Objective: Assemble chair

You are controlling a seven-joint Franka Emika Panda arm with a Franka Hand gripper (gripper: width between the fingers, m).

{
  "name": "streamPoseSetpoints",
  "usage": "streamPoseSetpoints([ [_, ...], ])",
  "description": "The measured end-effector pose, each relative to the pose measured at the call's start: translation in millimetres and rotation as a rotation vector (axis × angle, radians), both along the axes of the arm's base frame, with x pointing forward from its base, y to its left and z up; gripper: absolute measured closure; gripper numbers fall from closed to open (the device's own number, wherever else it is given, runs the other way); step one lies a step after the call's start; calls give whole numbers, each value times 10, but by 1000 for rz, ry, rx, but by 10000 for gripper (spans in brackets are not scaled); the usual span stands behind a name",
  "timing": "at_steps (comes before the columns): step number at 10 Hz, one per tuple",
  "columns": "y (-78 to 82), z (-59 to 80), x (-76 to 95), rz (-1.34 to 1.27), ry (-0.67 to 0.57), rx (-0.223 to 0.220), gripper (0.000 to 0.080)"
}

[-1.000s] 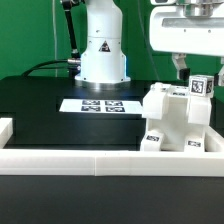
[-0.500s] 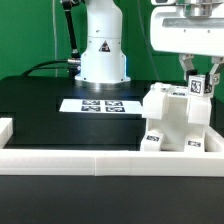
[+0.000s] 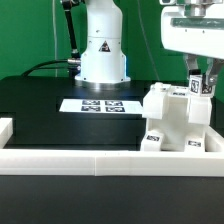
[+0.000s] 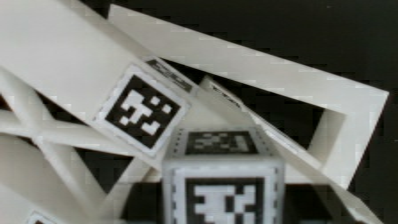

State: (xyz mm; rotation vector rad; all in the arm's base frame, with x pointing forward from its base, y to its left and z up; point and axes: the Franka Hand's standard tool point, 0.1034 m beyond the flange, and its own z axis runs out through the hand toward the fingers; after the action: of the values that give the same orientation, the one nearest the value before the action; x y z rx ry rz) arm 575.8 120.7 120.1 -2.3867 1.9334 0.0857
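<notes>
The chair (image 3: 172,122) is a stepped white blocky structure with small tags, standing at the exterior view's right. A tagged post (image 3: 200,87) rises at its far right. My gripper (image 3: 202,74) hangs right above that post, with one finger on each side of the post's top and a gap between them; it is closed on the post. The wrist view looks down on the post's tagged end (image 4: 222,195) and another tagged white part (image 4: 146,105) among slanted white slabs. My fingers show there.
The marker board (image 3: 100,104) lies flat on the black table behind the chair. A long low white rail (image 3: 90,160) runs along the front edge. The arm's white base (image 3: 102,50) stands at the back.
My gripper has turned a little and closed on the post, staying over its top. The chair has not moved.
</notes>
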Motion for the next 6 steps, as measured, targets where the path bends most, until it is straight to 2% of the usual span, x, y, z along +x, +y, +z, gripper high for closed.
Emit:
streamPoseSetpoints([
  [6, 22, -2, -4, -360, 32, 3, 515],
])
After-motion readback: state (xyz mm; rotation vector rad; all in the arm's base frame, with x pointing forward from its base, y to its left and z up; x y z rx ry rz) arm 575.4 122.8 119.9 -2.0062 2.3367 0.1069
